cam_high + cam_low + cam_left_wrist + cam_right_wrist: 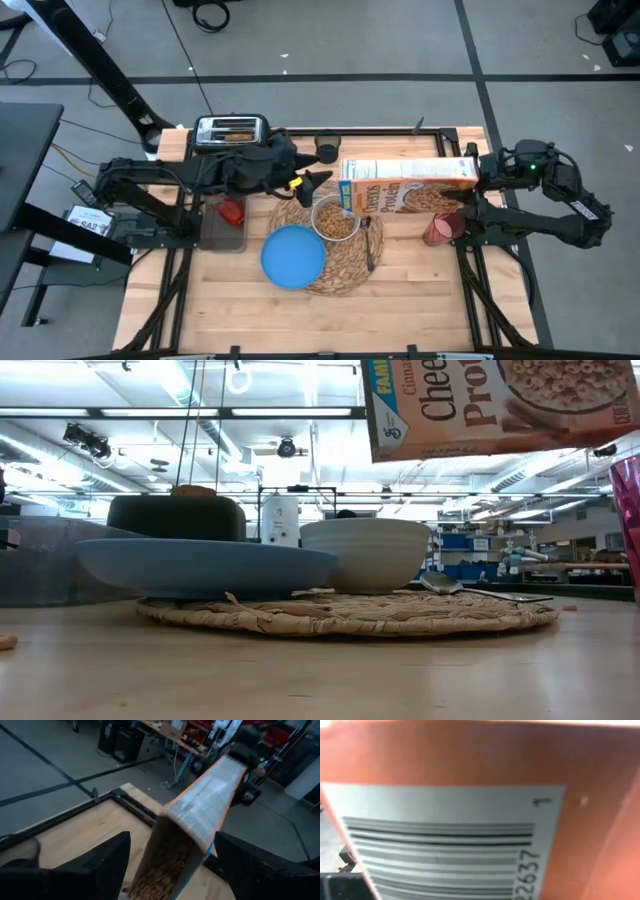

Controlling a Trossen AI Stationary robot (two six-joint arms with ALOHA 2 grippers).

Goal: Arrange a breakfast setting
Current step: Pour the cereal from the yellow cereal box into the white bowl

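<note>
A: Where does the cereal box [410, 186] sit relative to the white bowl [336, 220]?

B: Lying on its side in the air, above the bowl and stretching off toward the right arm. Its open end is over the bowl, likely so cereal falls straight in; the bowl already holds cereal.

A: Who carries it?

B: The right end effector [480, 168] is clamped on the box's far end, well away from the bowl. The right wrist view is filled by the barcode, so the box sits right up against that camera.

A: And the left one?

B: The left end effector [318, 178] hovers just beside the bowl at the box's open mouth, fingers spread wide and holding nothing. My guess is it steadies or guards the flap.

A: The rest of the setting?

B: The bowl stands on the round woven placemat [345, 270] with the blue plate [293, 255] touching it on the left arm's side. The dark spoon [370, 240] lies on the mat on the bowl's other side. The red cup [441, 229] stands on the wooden surface [400, 310] beyond the spoon. The red apple [232, 211] waits in a dark tray [222, 232] past the plate
</note>
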